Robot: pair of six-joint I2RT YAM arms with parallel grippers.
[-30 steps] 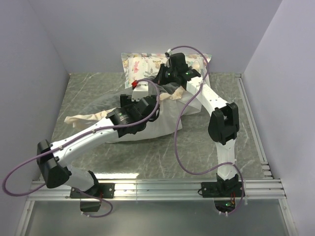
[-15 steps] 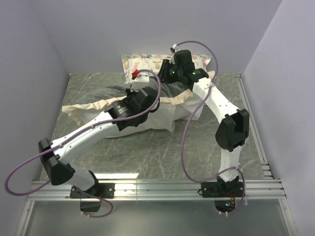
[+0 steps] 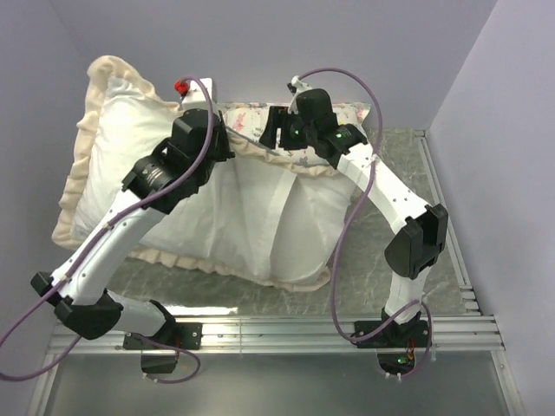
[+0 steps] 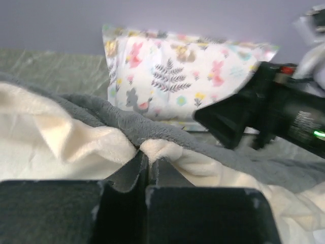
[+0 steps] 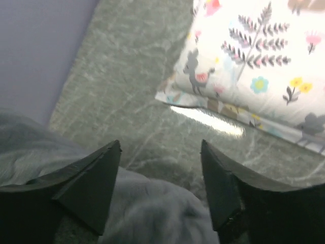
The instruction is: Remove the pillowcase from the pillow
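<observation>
White side of the cream frilly pillowcase sags in the near middle, and the pillowcase (image 3: 113, 139) is up high on the left. My left gripper (image 4: 147, 168) is pinched tight on a fold of it. Farther back, my right gripper (image 5: 160, 147) is spread wide over the grey side, holding nothing, near the printed pillow (image 5: 254, 66).

Left arm (image 3: 113, 234): held high, stretched toward the far left.
Left gripper (image 4: 149, 165): fingers pinched tight on the pillowcase (image 4: 51, 137).
Right arm (image 3: 386, 186): elbow bent, reaching far.
Right gripper (image 5: 160, 150): fingers parted.
</observation>
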